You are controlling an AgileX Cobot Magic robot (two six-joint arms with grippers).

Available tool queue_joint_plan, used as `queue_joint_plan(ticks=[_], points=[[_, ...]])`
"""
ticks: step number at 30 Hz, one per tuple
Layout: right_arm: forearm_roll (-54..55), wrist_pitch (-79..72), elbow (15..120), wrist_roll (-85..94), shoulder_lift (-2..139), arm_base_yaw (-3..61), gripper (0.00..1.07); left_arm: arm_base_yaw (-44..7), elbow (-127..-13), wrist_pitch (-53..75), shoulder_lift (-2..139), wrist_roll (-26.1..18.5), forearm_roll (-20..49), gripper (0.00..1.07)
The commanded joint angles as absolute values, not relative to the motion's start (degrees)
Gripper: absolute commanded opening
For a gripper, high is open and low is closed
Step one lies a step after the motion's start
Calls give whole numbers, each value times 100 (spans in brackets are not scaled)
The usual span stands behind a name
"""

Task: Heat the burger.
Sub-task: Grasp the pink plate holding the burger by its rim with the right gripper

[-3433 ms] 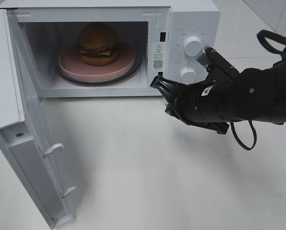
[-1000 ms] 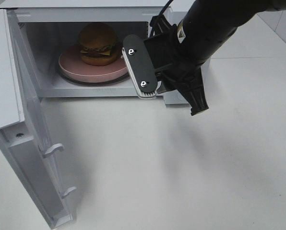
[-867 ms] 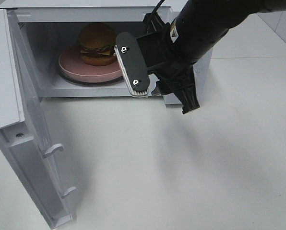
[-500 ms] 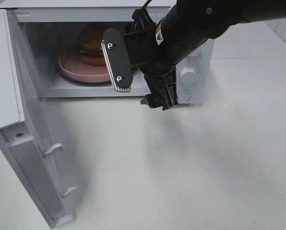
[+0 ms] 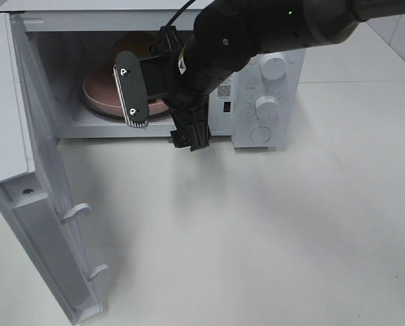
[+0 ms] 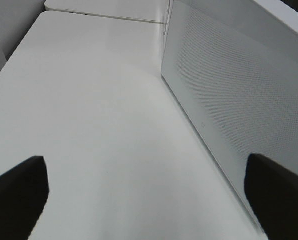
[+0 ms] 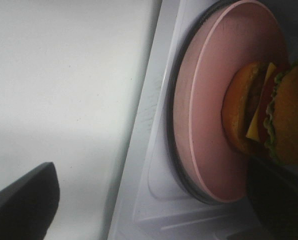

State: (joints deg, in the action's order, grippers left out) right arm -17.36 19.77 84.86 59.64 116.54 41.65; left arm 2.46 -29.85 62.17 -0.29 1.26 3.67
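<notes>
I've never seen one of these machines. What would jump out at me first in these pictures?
Probably the big black arm reaching in from the right, its right gripper spread open in front of the white microwave, whose door swings wide on the left. Behind it, inside the oven, the burger sits on a pink plate, clearest in the right wrist view.

My right gripper (image 5: 163, 119) fills the middle of the microwave (image 5: 257, 41) opening. The door (image 5: 43, 224) stands swung out at the frame's lower left, blocking that side. The table (image 5: 270, 238) across the lower right offers free passage.
</notes>
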Motion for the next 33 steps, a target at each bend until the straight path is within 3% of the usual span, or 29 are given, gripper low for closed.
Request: queue_joint_plan(ticks=[1,33], points=[[-1765,1919,8715,5896,11854,4142,95,246,-2968,6136,-80,120,367,100],[-1570,2149,10955,5649,13751,3736,84,246,-2968,6136,-80,120,367,100]])
